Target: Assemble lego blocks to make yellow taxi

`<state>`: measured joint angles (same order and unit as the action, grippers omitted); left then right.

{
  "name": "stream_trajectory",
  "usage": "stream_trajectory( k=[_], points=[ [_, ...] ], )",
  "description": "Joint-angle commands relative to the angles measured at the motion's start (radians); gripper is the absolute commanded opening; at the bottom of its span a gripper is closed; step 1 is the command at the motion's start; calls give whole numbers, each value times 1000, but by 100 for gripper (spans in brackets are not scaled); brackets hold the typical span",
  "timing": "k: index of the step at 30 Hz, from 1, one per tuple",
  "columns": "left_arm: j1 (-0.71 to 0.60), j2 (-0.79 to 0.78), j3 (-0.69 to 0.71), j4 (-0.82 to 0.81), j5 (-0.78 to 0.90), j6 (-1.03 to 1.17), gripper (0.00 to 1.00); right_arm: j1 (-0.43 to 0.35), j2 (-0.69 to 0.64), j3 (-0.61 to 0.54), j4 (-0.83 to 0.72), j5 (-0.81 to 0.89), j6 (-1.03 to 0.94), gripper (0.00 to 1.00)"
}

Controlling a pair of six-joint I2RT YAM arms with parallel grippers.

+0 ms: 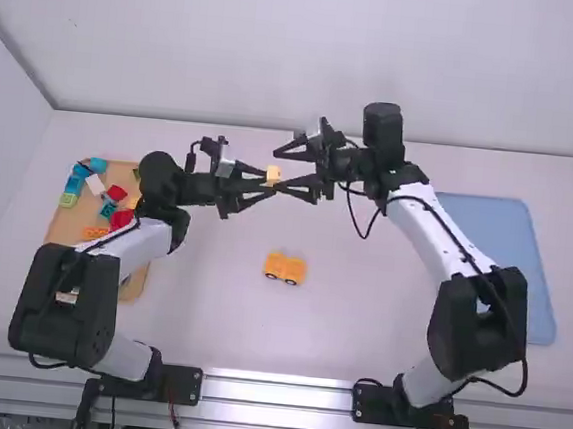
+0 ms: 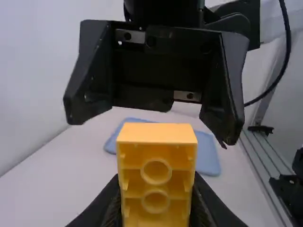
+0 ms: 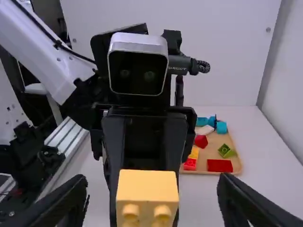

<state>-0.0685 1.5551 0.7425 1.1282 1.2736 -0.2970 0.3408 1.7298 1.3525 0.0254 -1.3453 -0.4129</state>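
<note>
High above the table, my left gripper (image 1: 267, 180) holds a yellow block (image 1: 273, 174) shut between its fingers. The left wrist view has that yellow block (image 2: 156, 172) at the tips of the left gripper (image 2: 155, 208), its hollow underside showing. Facing it is my right gripper (image 1: 295, 172), open around the block's free side without visible contact. In the right wrist view the block (image 3: 147, 196), studs showing, lies between the spread fingers of the right gripper (image 3: 152, 203). A yellow wheeled piece (image 1: 285, 268) rests on the table below.
On the left, a wooden tray (image 1: 65, 225) holds several coloured blocks, partly under the left arm. A blue tray (image 1: 538, 267) lies at the right, partly behind the right arm. The white table (image 1: 227, 320) extends between them.
</note>
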Motion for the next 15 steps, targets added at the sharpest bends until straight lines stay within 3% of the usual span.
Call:
stream_trajectory(
  k=[1,8,12,15],
  points=[
    [-3,-4,25,11,-9,-8,2,22,4,-7,0,36,27,72],
    [-3,-4,25,14,1,18,2,30,4,-7,1,68,50,68],
    [-4,-4,25,14,21,43,2,26,4,-7,-3,68,50,55],
    [-3,-4,25,13,20,40,2,34,4,-7,-2,71,50,39]
  ],
)
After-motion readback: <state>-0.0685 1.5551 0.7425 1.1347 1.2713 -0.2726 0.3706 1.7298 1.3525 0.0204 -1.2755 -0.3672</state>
